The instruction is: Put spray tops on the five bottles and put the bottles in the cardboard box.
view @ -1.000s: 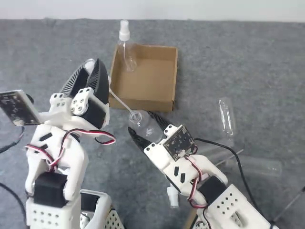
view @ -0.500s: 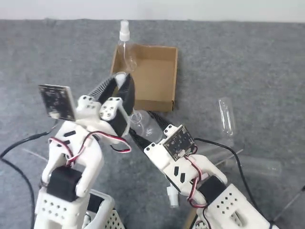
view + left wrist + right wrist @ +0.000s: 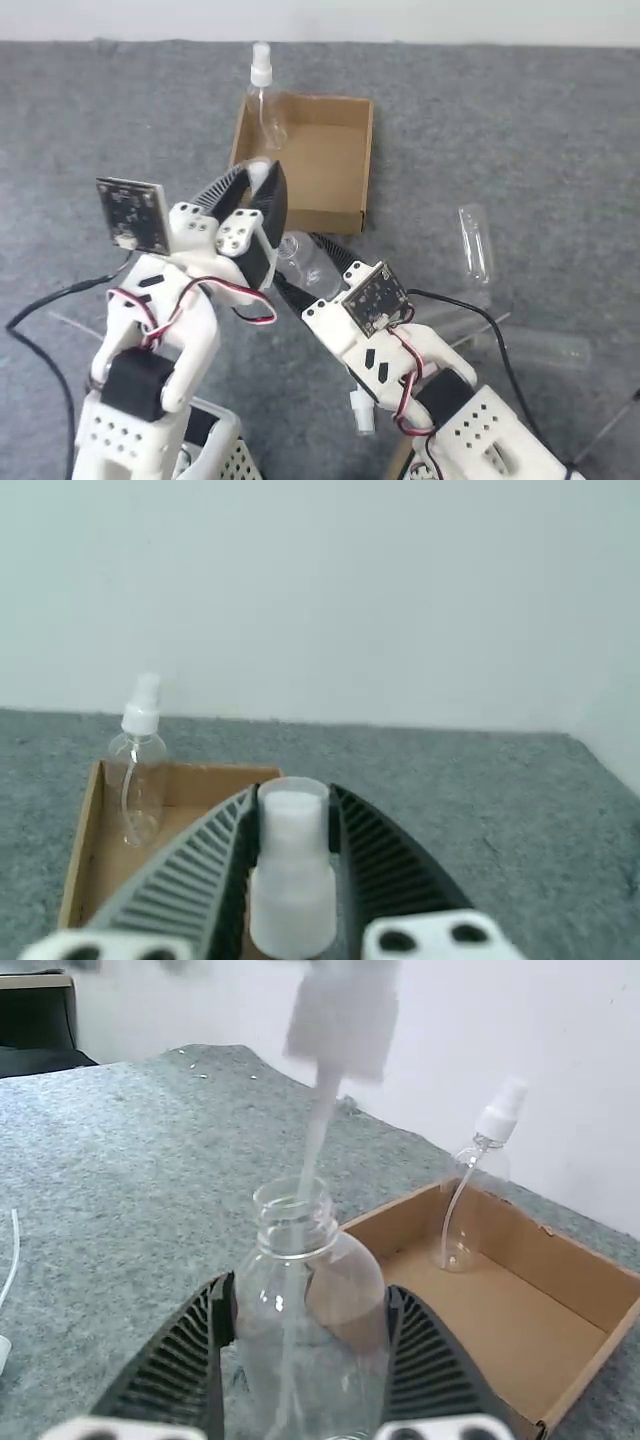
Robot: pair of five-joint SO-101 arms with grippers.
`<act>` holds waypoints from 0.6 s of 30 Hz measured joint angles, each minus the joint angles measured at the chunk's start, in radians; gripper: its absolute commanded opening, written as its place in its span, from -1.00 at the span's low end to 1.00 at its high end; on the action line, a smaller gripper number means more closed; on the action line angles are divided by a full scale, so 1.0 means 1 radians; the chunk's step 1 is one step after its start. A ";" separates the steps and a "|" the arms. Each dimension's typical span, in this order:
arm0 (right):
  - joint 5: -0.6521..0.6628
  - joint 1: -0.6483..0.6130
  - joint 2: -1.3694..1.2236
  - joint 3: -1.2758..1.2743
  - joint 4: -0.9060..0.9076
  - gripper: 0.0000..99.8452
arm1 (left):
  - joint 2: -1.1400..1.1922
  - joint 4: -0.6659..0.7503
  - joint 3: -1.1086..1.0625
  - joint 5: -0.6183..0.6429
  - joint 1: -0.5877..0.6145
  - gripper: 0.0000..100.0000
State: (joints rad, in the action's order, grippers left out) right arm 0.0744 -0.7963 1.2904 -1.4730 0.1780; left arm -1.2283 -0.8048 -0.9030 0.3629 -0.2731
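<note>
The cardboard box is lying open on the grey cloth, with a capped bottle standing in its far left corner. Just in front of the box's near wall, the right gripper is clamping an open-necked bottle by its body. Above that bottle, and partly hiding it from the high camera, the left gripper is pinching a spray top. Its dip tube is hanging into the neck, and its head is showing blurred and cut off in the right wrist view. Right of the box, a bare bottle is lying on the cloth. Farther from the box, a second bare bottle is showing only faintly, its outline hard to make out.
</note>
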 measured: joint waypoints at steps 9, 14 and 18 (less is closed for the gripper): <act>0.000 0.031 0.000 0.000 0.000 -0.99 | 0.002 0.009 -0.075 -0.003 -0.049 -0.97; 0.000 0.048 0.000 0.000 0.000 -0.99 | 0.002 0.009 -0.075 -0.011 -0.058 -0.97; 0.000 0.060 0.000 0.000 0.000 -0.98 | 0.002 0.009 -0.075 -0.035 -0.060 -0.97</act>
State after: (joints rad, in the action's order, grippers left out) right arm 0.0744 -0.7365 1.2904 -1.4730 0.1780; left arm -1.2267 -0.7956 -0.9782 0.3276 -0.3330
